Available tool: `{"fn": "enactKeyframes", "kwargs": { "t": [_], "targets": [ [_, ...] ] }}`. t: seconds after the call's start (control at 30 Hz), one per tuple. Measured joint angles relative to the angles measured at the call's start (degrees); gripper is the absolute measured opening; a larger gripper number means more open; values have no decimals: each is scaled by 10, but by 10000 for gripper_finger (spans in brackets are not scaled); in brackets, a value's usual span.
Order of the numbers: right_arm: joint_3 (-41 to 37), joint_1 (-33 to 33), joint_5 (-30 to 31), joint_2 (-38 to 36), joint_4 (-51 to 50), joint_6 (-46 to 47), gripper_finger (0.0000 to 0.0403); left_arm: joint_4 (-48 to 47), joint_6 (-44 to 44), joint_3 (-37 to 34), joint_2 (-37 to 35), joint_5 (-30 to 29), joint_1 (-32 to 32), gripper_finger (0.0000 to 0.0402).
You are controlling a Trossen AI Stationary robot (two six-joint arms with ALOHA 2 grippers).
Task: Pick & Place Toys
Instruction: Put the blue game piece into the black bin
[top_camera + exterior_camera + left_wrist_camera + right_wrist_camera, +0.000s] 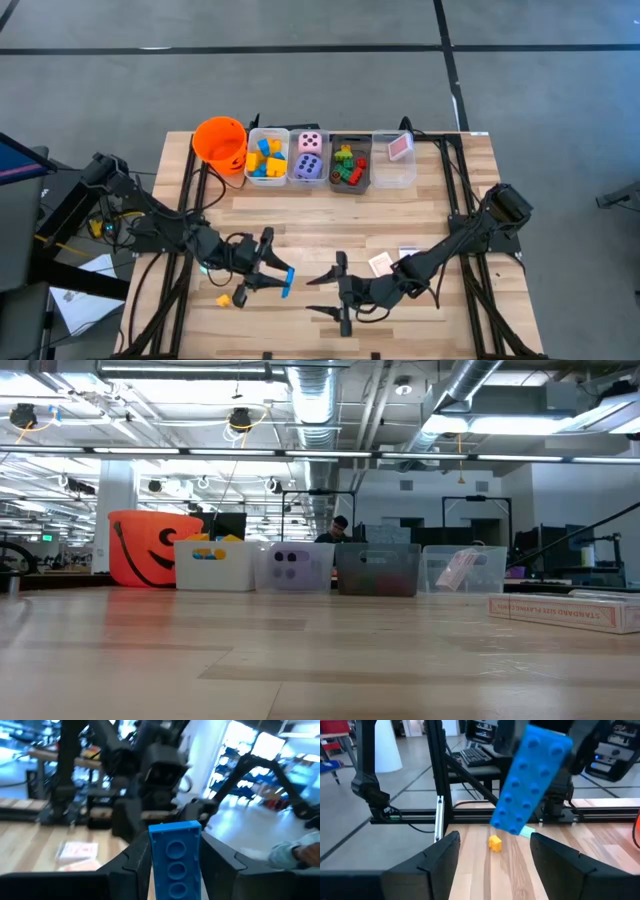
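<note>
Left gripper [278, 272] over front-left part of wooden table [300, 215], fingers [131, 862] clamped on a long blue block [288, 282]; block raised off the surface, tilted, its hollow underside seen between the dark fingers in left wrist view [175, 857], and hanging large in right wrist view [530, 780].

Right gripper [338, 292] facing it from front-centre, just apart from the block, fingers [440, 857] spread wide, nothing between them.

Small yellow block [223, 299] lying loose on table near front-left edge, below and beside the left gripper; also visible in right wrist view [494, 842].

Pink-white card [381, 264] flat on table beside right arm; second card partly under that arm, hard to make out.

Back row along far edge, from the left: orange bucket [220, 141]; clear bin [266, 158] with yellow and blue blocks; next bin [309, 157] with pink die [311, 143] and purple die [309, 167]; grey bin [350, 165] with red and green blocks; clear bin [393, 160] holding one pink-white card [400, 148].

Low view: same row seen level, bucket [150, 548] leftmost, bins touching side by side; flat box [565, 611] lying at right on tabletop. Neither gripper in that view.
</note>
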Motion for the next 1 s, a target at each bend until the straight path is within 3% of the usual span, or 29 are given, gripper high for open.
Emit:
{"fn": "enactKeyframes", "kwargs": {
  "t": [0.17, 0.4, 0.53, 1.0],
  "targets": [
    [0, -8, 0, 0, 10, 0, 239, 61, 33, 0, 27, 33, 1, 122],
    [0, -24, -2, 0, 14, 2, 239, 138, 53, 0, 92, 36, 16, 122],
    [0, -28, -34, 0, 14, 3, 239, 154, 53, 0, 114, 42, 40, 123],
    [0, -47, -58, 0, -19, 56, 236, 193, 53, 0, 120, 34, 62, 126]
  ]
}}
